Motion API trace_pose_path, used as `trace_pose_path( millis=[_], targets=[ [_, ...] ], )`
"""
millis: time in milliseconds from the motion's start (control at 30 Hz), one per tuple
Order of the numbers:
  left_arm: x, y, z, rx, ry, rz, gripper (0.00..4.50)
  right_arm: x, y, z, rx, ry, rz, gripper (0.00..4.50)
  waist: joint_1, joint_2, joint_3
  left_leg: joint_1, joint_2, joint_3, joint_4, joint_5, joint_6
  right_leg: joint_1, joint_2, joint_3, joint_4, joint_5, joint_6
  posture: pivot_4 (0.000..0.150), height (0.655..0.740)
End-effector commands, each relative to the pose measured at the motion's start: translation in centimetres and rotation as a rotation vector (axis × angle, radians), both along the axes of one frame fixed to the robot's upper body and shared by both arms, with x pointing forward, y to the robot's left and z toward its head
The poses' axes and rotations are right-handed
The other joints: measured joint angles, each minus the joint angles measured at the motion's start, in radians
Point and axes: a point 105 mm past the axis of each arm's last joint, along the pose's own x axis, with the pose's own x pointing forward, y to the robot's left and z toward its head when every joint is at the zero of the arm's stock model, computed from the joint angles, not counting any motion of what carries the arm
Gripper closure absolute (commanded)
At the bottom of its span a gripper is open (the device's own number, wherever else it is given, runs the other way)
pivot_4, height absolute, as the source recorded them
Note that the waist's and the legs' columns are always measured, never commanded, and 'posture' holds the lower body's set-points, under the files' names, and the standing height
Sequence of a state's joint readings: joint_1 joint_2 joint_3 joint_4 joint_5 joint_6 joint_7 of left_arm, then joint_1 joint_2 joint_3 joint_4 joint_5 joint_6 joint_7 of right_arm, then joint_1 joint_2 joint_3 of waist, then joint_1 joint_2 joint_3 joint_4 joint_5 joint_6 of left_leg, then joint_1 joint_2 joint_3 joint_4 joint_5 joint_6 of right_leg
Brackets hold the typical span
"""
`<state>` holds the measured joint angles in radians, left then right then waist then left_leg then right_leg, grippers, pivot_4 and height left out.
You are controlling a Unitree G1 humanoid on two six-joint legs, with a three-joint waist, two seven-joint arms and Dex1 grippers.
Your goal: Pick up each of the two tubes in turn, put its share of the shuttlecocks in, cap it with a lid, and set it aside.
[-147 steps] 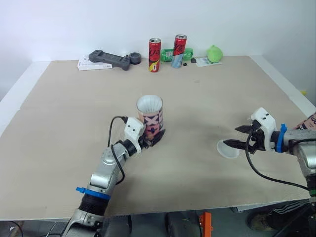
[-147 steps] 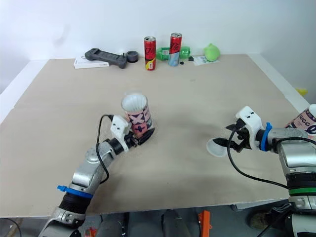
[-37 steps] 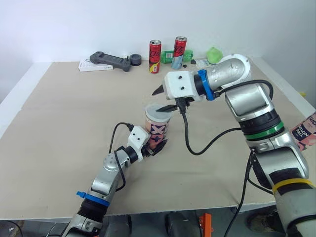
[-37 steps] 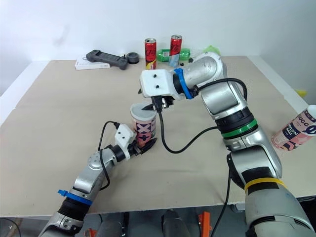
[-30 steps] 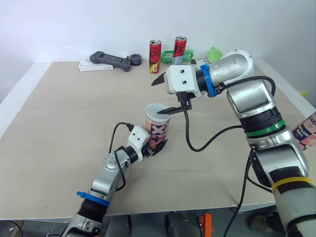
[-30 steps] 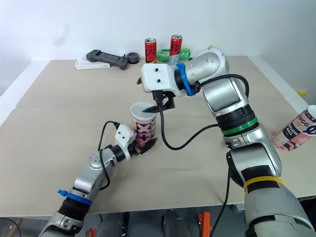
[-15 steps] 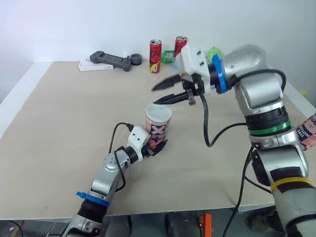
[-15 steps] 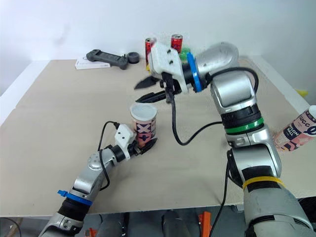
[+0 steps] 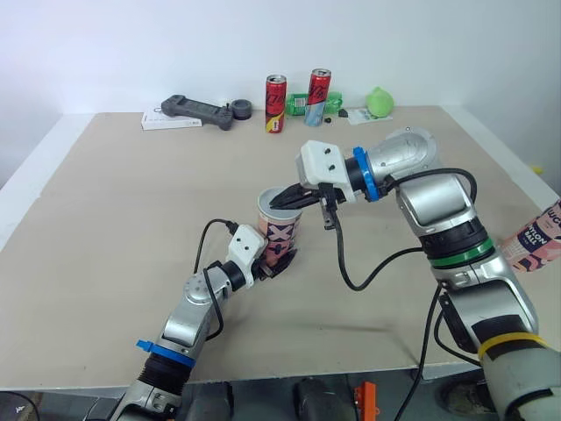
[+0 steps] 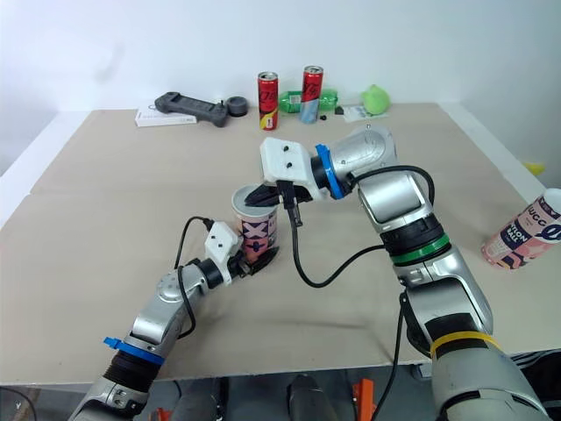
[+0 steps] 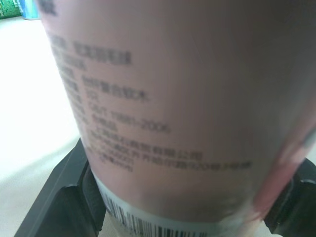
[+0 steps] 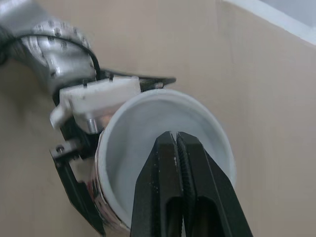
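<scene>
We see the left gripper (image 9: pixel 277 260) closed on the foot of a pink tube (image 9: pixel 280 230), which stands upright on the table (image 9: pixel 105 219). In the left wrist view the tube's printed wall (image 11: pixel 173 98) sits right between the two black fingers (image 11: pixel 59 197), one on each side of its lowest part, both pressed against it.

The right gripper (image 12: pixel 176 136) reaches in from the right side of the tube, above the left fingers. Its two fingers (image 12: pixel 163 168) are pressed together, with nothing between them. Directly under their tips lies the white lid (image 12: pixel 143 133), seated in the tube's mouth with its rim showing all round. The tips are at the level of the rim and over the middle of the lid; we cannot tell whether they press on it or hang just above it.

A second pink tube (image 10: pixel 530 230) stands well away from the right fingers, near the table's right edge, behind that arm's elbow.

Far beyond both pairs of fingers, along the back edge of the table, stand two red cans (image 9: pixel 275 103) (image 9: pixel 319 95), with a green bottle (image 9: pixel 298 103) lying between them. A green rounded thing (image 9: pixel 379 102) sits further to the right. To the left of the cans are a black roll (image 9: pixel 241 109), a black controller (image 9: pixel 191 110) and a white booklet (image 9: pixel 166 121) under the controller.
</scene>
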<state>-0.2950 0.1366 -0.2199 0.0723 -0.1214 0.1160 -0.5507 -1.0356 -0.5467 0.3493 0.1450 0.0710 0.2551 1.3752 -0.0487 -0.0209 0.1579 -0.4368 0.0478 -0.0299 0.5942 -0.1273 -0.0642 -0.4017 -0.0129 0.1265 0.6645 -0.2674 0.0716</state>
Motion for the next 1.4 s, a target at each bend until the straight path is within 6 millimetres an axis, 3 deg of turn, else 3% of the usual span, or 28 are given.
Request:
trace_pose_path(
  millis=[33,200,300,433,533,600,733,833,933,967,1200,1400],
  targets=[
    [-0.1,0.4,-1.8,0.03,0.065,0.02,1.0,-0.2,-0.8,-5.3,-0.184,0.097,-0.011,4.44,0.0,-0.001,-0.007,0.0,0.0,0.0,0.0,0.0,0.0,0.0,0.0,0.0,0.0,0.0,0.0,0.15,0.74],
    [-0.1,0.4,-1.8,0.025,0.066,0.027,1.0,-0.2,-1.3,-7.2,-0.244,0.115,-0.008,4.44,0.0,-0.001,-0.015,0.006,0.0,0.0,0.0,-0.003,-0.004,0.005,0.0,0.0,0.0,-0.002,-0.001,0.15,0.74],
    [0.0,0.4,-1.8,0.024,0.064,0.029,1.0,-0.3,-1.1,-7.1,-0.212,0.133,-0.003,4.44,0.0,-0.002,-0.02,0.012,0.0,0.0,0.0,-0.007,-0.006,0.012,-0.001,0.0,0.0,-0.006,-0.002,0.15,0.74],
    [0.1,0.6,-1.3,0.007,0.045,0.037,1.0,0.4,-0.7,-0.4,0.134,0.178,-0.053,4.44,0.0,-0.002,-0.021,0.013,0.0,0.0,0.0,-0.009,-0.007,0.013,-0.001,0.0,0.0,-0.007,-0.002,0.15,0.74],
    [0.1,0.8,-0.7,-0.021,0.036,0.034,1.0,-0.2,-2.0,3.1,0.329,0.23,-0.058,4.44,0.001,-0.002,-0.018,0.011,0.0,0.0,0.0,-0.009,-0.007,0.011,-0.001,-0.001,0.0,-0.007,-0.002,0.15,0.74],
    [0.1,0.9,-0.5,-0.03,0.032,0.029,1.0,-0.8,-2.6,4.1,0.408,0.264,-0.056,4.44,0.002,-0.001,-0.016,0.004,0.0,-0.001,0.0,-0.007,-0.004,0.009,-0.001,-0.001,0.0,-0.007,-0.002,0.15,0.74],
    [-0.1,1.2,0.3,-0.066,0.019,-0.008,1.0,-3.0,-5.0,4.6,0.599,0.411,-0.096,3.2,0.003,-0.001,-0.016,-0.005,0.0,-0.002,-0.001,-0.008,-0.003,0.002,0.0,-0.001,0.0,-0.005,0.0,0.15,0.74],
    [-0.4,1.5,0.7,-0.072,0.017,-0.042,1.0,-3.2,-6.5,2.3,0.627,0.437,-0.217,1.74,0.003,-0.001,-0.015,-0.005,0.0,-0.004,-0.002,-0.01,-0.003,0.002,0.002,0.0,0.0,-0.007,-0.001,0.15,0.74],
    [-0.8,1.9,0.7,-0.064,0.022,-0.081,0.03,-3.7,-6.9,-0.7,0.618,0.458,-0.31,0.22,-0.001,0.001,-0.013,-0.005,0.0,-0.004,-0.003,-0.012,-0.002,0.001,0.003,0.001,0.0,-0.011,0.002,0.15,0.74],
    [-0.9,2.1,0.7,-0.056,0.024,-0.091,0.0,-3.9,-6.8,-1.8,0.613,0.461,-0.334,0.04,-0.001,0.002,-0.011,-0.005,0.0,-0.004,-0.003,-0.012,-0.001,0.001,0.003,0.001,0.0,-0.011,0.002,0.15,0.74],
    [-2.0,5.2,1.3,0.003,0.022,-0.116,0.0,-3.3,-4.8,-8.3,0.651,0.438,-0.449,0.04,-0.004,-0.001,-0.006,-0.005,0.002,-0.004,-0.003,-0.012,-0.001,0.0,0.005,0.001,0.001,-0.011,0.002,0.15,0.74],
    [-3.2,9.4,2.4,0.004,0.044,-0.056,0.0,-1.8,-1.9,-10.8,0.676,0.404,-0.447,0.04,-0.003,-0.005,-0.001,-0.005,0.004,-0.003,-0.003,-0.012,-0.001,0.0,0.006,0.001,0.001,-0.011,0.0,0.15,0.74]
  ],
)
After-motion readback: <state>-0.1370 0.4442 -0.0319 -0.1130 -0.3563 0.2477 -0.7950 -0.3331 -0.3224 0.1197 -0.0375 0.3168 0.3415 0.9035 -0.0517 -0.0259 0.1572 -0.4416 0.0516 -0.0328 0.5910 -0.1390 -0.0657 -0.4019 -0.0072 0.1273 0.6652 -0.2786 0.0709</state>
